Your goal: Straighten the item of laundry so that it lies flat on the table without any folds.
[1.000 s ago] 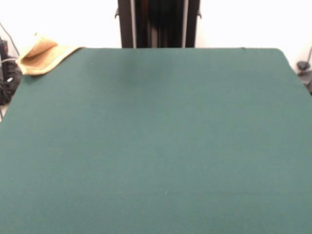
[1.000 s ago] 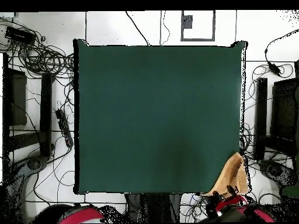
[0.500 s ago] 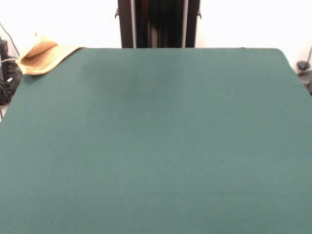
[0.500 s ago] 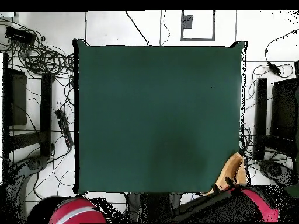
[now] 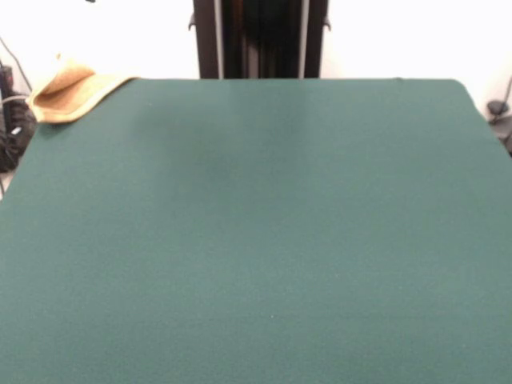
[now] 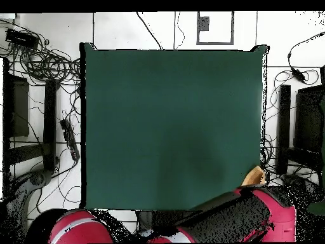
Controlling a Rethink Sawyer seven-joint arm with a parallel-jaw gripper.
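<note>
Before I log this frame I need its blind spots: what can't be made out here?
- Towel: front view shows a folded part at the table corner; how much hangs over the edge is hidden.
- Towel in overhead view: only a tip shows; the red and black arm covers the rest.
- Gripper: not visible in either view.

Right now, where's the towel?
Front view: the towel is bunched at the table's far-left corner, overhanging the edge. Overhead: only a sliver shows at the lower-right corner, beside the red arm.
</note>
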